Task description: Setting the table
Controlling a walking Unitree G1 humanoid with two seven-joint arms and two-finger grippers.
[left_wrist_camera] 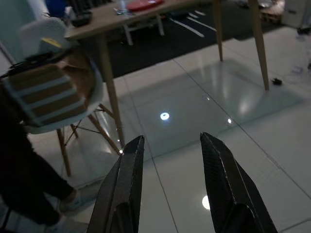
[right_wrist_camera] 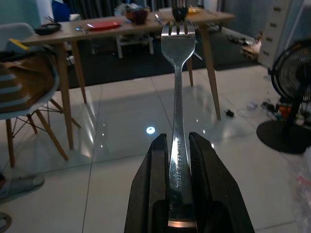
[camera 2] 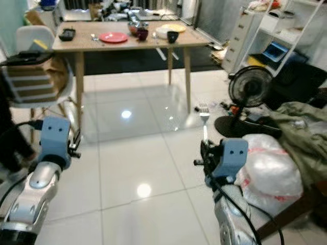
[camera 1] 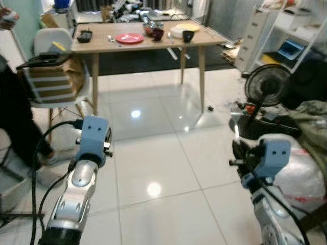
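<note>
My right gripper point(right_wrist_camera: 177, 138) is shut on the handle of a steel fork point(right_wrist_camera: 177, 87), held about level with its tines forward; the fork point(camera 2: 204, 120) also shows above my right wrist in the right eye view. My left gripper point(left_wrist_camera: 170, 141) is open and holds nothing, hovering over the tiled floor. A few steps ahead stands the wooden table point(camera 1: 102, 47). On it are a red plate point(camera 1: 129, 38), a dark bowl point(camera 1: 158, 33), a black cup point(camera 1: 188, 35), a yellow-topped plate point(camera 1: 184, 28) and a black dish point(camera 1: 84, 35).
A white chair point(camera 1: 51, 76) loaded with a striped bag stands left of the table, and a person's dark leg point(camera 1: 15, 117) is beside it. At the right are a floor fan point(camera 1: 267, 84), white shelves point(camera 1: 286, 35), a clothes heap point(camera 1: 311, 122) and a plastic bag point(camera 1: 296, 168).
</note>
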